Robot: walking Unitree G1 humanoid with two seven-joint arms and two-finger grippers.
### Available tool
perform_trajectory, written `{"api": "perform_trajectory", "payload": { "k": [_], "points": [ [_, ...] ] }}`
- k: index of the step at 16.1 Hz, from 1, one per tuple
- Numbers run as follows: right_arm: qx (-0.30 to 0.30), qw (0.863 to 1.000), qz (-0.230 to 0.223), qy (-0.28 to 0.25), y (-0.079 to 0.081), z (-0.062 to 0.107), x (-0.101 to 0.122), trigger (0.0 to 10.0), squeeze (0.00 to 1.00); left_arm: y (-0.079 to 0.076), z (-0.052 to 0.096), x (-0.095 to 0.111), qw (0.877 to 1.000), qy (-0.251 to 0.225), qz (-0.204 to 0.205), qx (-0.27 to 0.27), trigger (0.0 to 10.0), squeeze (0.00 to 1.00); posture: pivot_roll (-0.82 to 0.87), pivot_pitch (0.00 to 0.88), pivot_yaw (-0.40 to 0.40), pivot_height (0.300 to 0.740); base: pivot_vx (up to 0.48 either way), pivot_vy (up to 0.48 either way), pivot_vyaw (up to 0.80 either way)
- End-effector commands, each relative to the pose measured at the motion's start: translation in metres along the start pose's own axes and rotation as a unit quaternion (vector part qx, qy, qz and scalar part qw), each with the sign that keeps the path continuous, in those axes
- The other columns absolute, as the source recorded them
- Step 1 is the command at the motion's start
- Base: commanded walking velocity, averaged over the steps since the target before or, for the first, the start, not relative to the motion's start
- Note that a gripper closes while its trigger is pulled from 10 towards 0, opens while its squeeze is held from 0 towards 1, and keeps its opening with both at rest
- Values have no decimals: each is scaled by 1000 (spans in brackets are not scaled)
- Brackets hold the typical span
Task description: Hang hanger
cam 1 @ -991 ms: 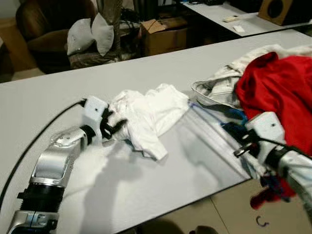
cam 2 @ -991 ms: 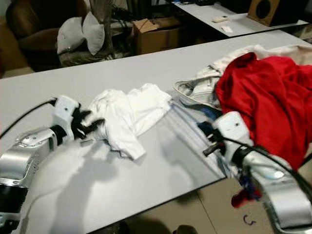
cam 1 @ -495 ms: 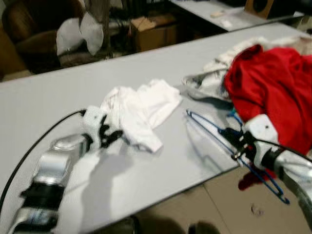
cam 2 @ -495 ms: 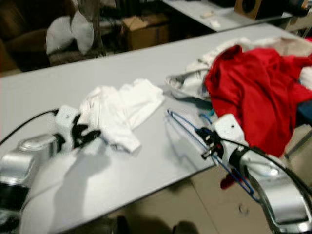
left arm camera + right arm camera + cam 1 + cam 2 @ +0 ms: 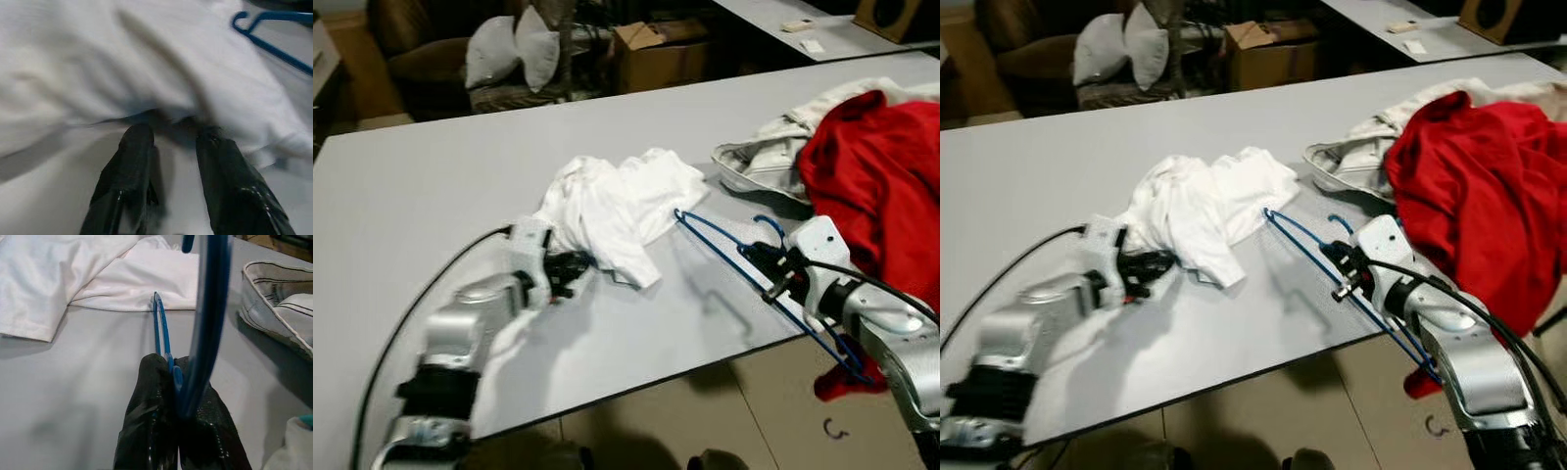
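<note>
Between the two black fingers of the right claw (image 5: pixel 172 382), pressed together on its wire, sits the thin blue wire hanger (image 5: pixel 729 257), which reaches from that claw across the pale grey tabletop (image 5: pixel 440 186) to the crumpled white cloth garment (image 5: pixel 617 201). Just ahead of the left claw (image 5: pixel 171 139), whose fingers stand apart, lies that garment's near edge.

The red garment (image 5: pixel 881 166) runs off the frame's right side, the blue hanger (image 5: pixel 744 269) has its lower end hidden behind the right arm below the table's (image 5: pixel 431 186) edge, and the white shirt (image 5: pixel 122 58) is blurred and cropped in the left wrist view.
</note>
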State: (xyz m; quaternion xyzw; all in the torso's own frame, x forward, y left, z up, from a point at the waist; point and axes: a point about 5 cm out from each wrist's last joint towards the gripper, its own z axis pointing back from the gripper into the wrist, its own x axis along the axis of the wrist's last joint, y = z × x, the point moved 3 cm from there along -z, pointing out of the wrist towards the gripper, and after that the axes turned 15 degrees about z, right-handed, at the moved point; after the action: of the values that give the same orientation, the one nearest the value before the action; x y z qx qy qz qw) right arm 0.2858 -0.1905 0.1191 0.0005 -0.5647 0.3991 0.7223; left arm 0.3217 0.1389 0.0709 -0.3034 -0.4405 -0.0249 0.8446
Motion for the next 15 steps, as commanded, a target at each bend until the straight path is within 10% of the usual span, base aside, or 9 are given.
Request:
{"api": "perform_trajectory", "payload": {
  "k": [1, 5, 11, 15],
  "points": [
    [6, 1000, -1, 16, 2, -4, -8, 10000, 0, -5, -6, 9, 1000, -17, -3, -3, 0, 0, -106, 0, 54, 740, 0, 0, 0],
    [16, 1000, 7, -1, 2, -14, -1, 10000, 0, -23, -24, 17, 998, -41, 33, -39, 0, 0, -107, 0, 57, 740, 0, 0, 0],
    [15, 1000, 9, -8, 2, -8, -2, 10000, 0, -28, -6, 50, 968, -132, 173, -128, 0, 0, -117, 0, 61, 740, 0, 0, 0],
    [8, 1000, 7, -10, 0, -5, -2, 10000, 0, -20, 1, 78, 958, -193, 177, -116, 0, 0, -130, 0, 68, 740, 0, 0, 0]
  ]
}}
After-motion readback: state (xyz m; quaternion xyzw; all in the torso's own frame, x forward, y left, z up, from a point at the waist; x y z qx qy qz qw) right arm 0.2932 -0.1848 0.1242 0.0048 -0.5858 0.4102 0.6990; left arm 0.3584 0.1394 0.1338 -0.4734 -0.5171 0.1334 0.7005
